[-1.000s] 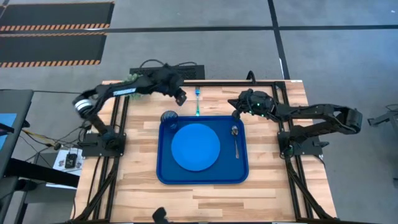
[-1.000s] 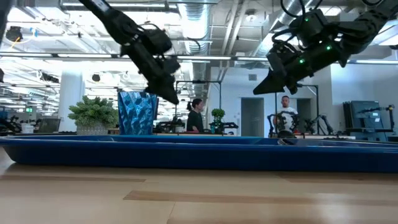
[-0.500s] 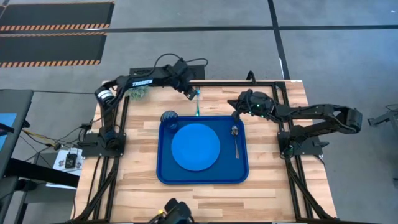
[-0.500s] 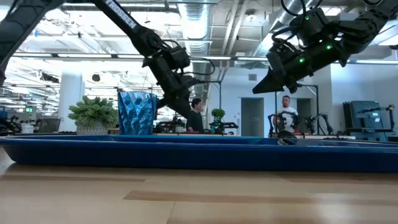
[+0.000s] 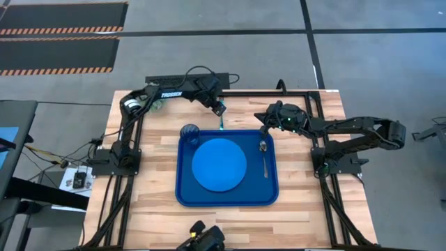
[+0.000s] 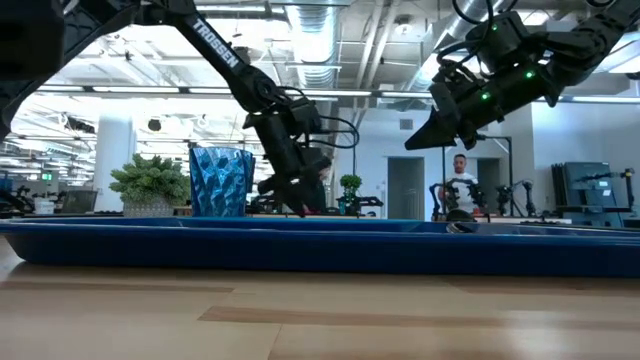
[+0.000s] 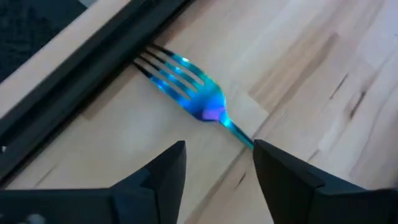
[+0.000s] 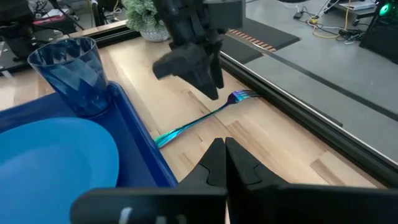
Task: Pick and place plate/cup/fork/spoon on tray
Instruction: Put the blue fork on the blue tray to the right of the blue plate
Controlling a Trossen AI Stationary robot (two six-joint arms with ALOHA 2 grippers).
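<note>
Left pincer (image 7: 216,163) now over fork (image 7: 186,91)

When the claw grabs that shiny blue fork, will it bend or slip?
Probably no bending: the fork looks like stiff, glossy metal. It might slip, since the handle is thin and it lies flat on the table. The open left claw hovers over its neck.

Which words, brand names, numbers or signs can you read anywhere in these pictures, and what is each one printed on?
"TROSSEN": white letters on the left arm's dark link, clearest in the low view.
The same white lettering on that link in the high view is smaller but still readable.
Nothing readable on the tray, plate, cup or fork.
</note>
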